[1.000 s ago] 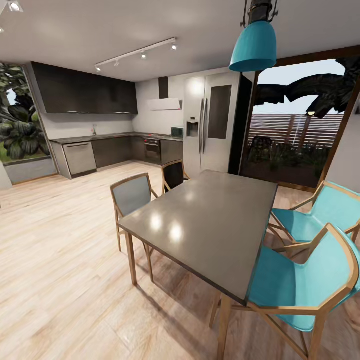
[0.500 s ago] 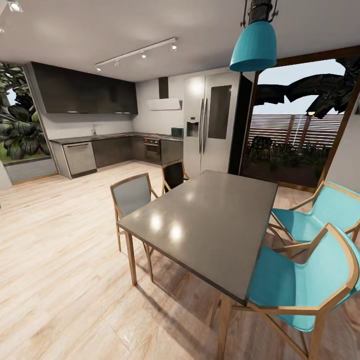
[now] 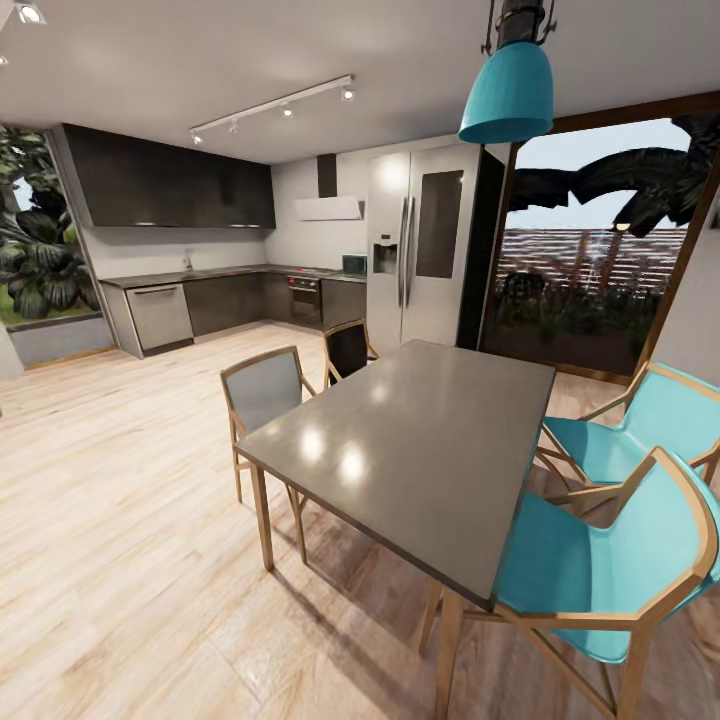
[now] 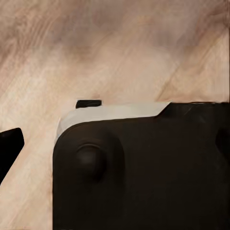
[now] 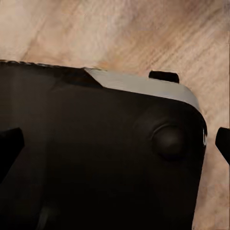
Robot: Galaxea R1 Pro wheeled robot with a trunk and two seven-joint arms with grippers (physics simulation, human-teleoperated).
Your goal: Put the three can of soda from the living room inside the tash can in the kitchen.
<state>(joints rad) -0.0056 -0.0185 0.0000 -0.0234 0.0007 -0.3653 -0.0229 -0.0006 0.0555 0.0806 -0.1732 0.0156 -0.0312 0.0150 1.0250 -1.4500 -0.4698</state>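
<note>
Item, my jaws: in both wrist views I find only dark finger slivers at the picture edges, so whether the left gripper (image 4: 9, 146) and the right gripper (image 5: 222, 143) are released or clenched I cannot tell; nothing is seen held between them. Item, beneath each: the dark rounded robot base (image 4: 143, 172) with its pale rim, and past it the plank floor (image 4: 120, 48), which suggests both arms hang folded low at my sides. Item, nearest ahead in the head view: a grey dining table (image 3: 410, 450), with two turquoise chairs (image 3: 600, 560) on its right, the nearer one cut off by the frame edge, and one grey-backed and one black-backed chair on its left. Item, above: a turquoise pendant lamp (image 3: 507, 95), its fitting cropped at the top. Item, far: a steel fridge (image 3: 420, 245), dark kitchen cabinets (image 3: 170, 185) with a counter and oven along the far left, and a tall glass door (image 3: 590, 250) to a garden on the far right. Item, the soda cans and the trash can: no place can be given for either from here. Judged step: transit or search, no can collected as far as I can make out. Next move calls for turning or driving the base to find the living room, keeping clear of the table and chairs.
</note>
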